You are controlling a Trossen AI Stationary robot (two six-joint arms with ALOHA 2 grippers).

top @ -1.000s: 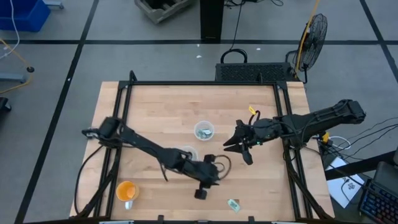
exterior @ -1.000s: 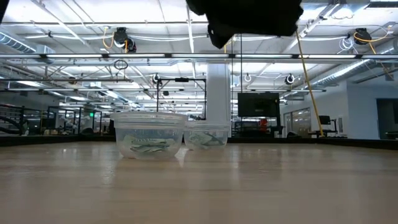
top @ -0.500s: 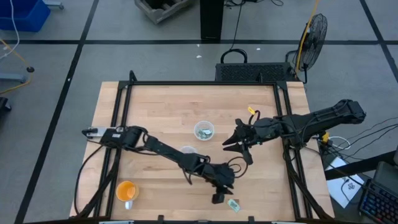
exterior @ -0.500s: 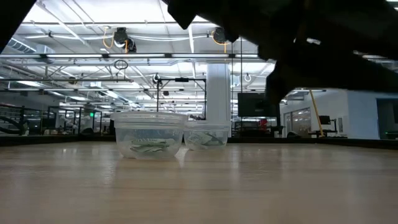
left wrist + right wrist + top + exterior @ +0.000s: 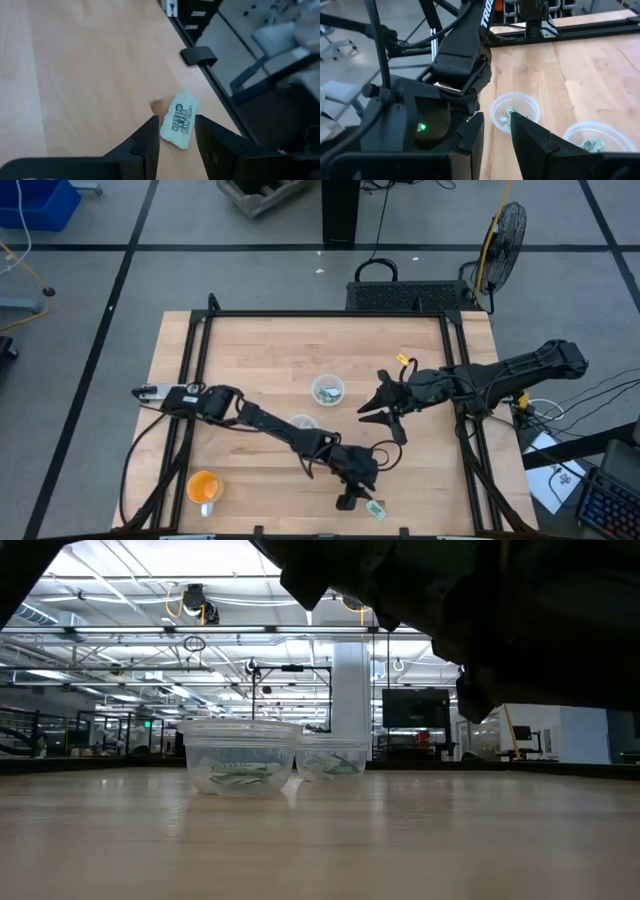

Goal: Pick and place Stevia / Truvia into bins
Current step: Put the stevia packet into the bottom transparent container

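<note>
One green-and-white Stevia packet [image 5: 375, 508] lies flat on the wood near the table's near edge. My left gripper [image 5: 350, 499] hovers open just left of it. In the left wrist view the packet [image 5: 179, 126] shows between and ahead of the two fingertips [image 5: 176, 121], untouched. Two clear cups stand mid-table, one [image 5: 327, 391] farther off and one [image 5: 300, 423] partly under my left arm. Both cups [image 5: 240, 758] [image 5: 330, 760] hold packets. My right gripper [image 5: 376, 409] waits open to the right of the farther cup, above the table.
An orange cup [image 5: 203, 486] stands near the table's near-left corner. My left arm [image 5: 265, 423] slants across the table's middle, over the nearer clear cup. The black table frame [image 5: 197, 54] runs close beyond the packet. Bare wood lies on the far half [image 5: 290, 350].
My left gripper has swung toward the table's right and near edge, ending beside the lone packet. The arm now fills the upper right of the low view. The packet and cups have stayed put.
</note>
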